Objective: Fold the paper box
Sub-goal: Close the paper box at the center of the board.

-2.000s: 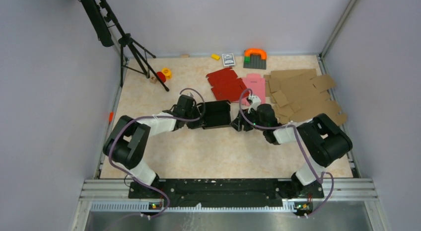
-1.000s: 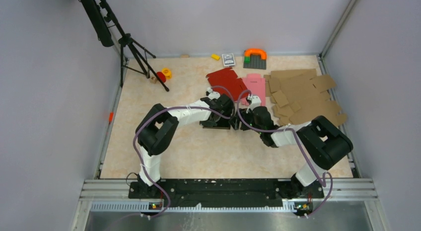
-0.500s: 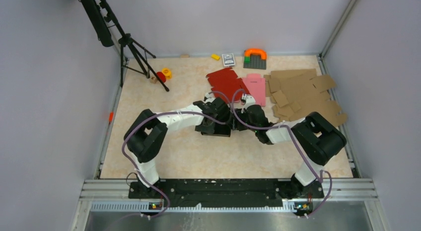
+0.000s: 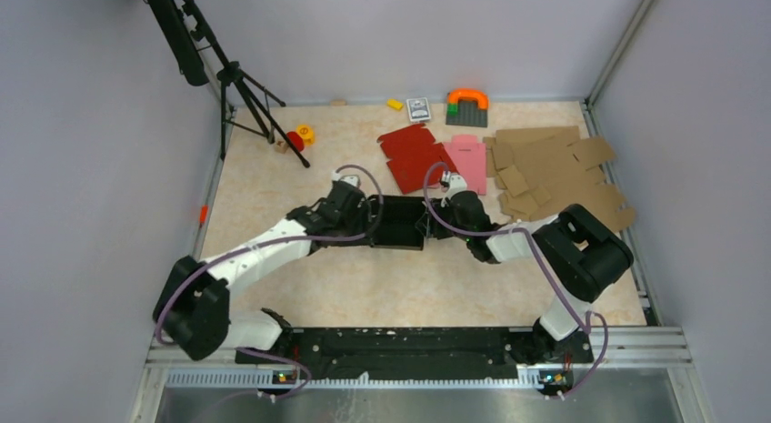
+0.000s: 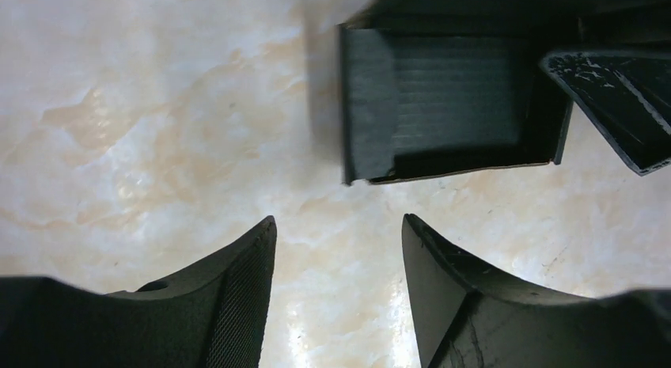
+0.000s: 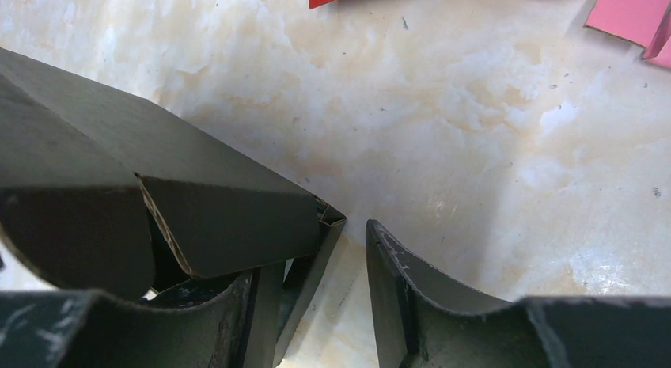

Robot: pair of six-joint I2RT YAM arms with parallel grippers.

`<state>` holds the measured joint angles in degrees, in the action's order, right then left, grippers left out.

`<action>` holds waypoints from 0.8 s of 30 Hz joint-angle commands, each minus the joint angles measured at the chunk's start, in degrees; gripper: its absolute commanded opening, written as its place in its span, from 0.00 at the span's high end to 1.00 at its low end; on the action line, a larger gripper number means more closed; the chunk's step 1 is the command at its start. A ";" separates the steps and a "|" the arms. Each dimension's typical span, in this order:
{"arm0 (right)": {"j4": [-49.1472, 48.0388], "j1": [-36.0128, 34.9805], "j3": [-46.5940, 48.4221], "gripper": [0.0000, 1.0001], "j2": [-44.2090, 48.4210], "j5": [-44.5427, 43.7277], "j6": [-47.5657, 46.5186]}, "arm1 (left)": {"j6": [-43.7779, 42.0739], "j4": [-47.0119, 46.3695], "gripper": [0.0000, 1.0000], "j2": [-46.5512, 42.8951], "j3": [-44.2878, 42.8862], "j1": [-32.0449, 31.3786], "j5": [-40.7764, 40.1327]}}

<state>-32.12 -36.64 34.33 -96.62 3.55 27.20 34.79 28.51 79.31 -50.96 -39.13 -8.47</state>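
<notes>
Black paper box (image 4: 400, 225) sat open side up at mid-frame on the marbled beige table (image 4: 300, 287), between the two grippers.
It was matte thin card with a finely ribbed floor and raised walls; from above its outline looked near square, so its long axis could not be told. The left gripper (image 5: 339, 219) stood spread just left of the box, holding nothing. The right gripper (image 4: 427, 226) straddled the box's right-hand corner wall, fingers apart, with table showing between wall and outer finger.
</notes>
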 commanded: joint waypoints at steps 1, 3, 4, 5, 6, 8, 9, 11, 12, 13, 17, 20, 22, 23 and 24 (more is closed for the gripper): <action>0.14 -0.85 1.84 0.59 -1.03 -0.12 -0.59 | 3.07 -12.93 0.41 -9.55 10.07 8.27 10.99; 0.17 -1.00 1.93 0.60 -1.08 -0.06 -0.70 | 4.52 -17.18 0.44 -11.69 13.30 11.37 14.11; 0.22 -0.95 1.97 0.60 -1.08 -0.02 -0.71 | 5.51 -19.84 0.45 -12.13 14.62 12.54 15.64; 0.29 -1.04 2.04 0.60 -1.11 -0.01 -0.76 | 6.35 -22.14 0.46 -12.12 15.78 13.80 17.99; 0.30 -1.06 2.06 0.60 -1.19 -0.03 -0.77 | 7.62 -24.37 0.48 -11.73 16.78 15.34 20.44; 0.37 -1.08 2.06 0.60 -1.28 0.04 -0.81 | 10.02 -30.50 0.51 -10.15 19.26 18.24 25.82; 0.31 -1.04 2.13 0.60 -1.38 0.09 -0.83 | 11.30 -33.21 0.52 -8.87 20.21 19.67 28.55; 0.41 -1.15 2.21 0.60 -1.46 0.15 -0.87 | 12.72 -37.39 0.50 -5.60 21.52 21.09 32.95; 0.49 -1.15 2.23 0.60 -1.58 0.08 -0.89 | 13.42 -39.12 0.51 -4.18 21.85 21.42 34.16; 0.55 -1.15 2.30 0.60 -1.60 0.05 -0.90 | 14.21 -40.89 0.51 -2.99 22.24 21.59 34.93; 0.55 -1.23 2.43 0.61 -1.65 0.19 -0.87 | 15.84 -44.08 0.58 1.61 22.17 22.29 36.05; 0.61 -1.28 2.49 0.62 -1.73 0.23 -0.98 | 17.05 -47.84 0.58 4.65 22.08 22.45 38.07; 0.67 -1.31 2.60 0.63 -1.77 0.23 -0.93 | 17.50 -48.89 0.58 6.83 21.32 22.48 38.93; 0.66 -1.37 2.59 0.63 -1.81 0.37 -0.97 | 17.57 -49.18 0.60 7.84 21.04 22.44 38.96; 0.65 -1.41 2.63 0.63 -1.86 0.34 -0.93 | 17.59 -49.74 0.63 8.80 20.92 22.46 39.01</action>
<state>-31.70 -37.01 35.05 -97.23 3.62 27.05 51.05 -14.41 85.23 -28.82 -17.02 27.55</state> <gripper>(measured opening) 0.374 0.407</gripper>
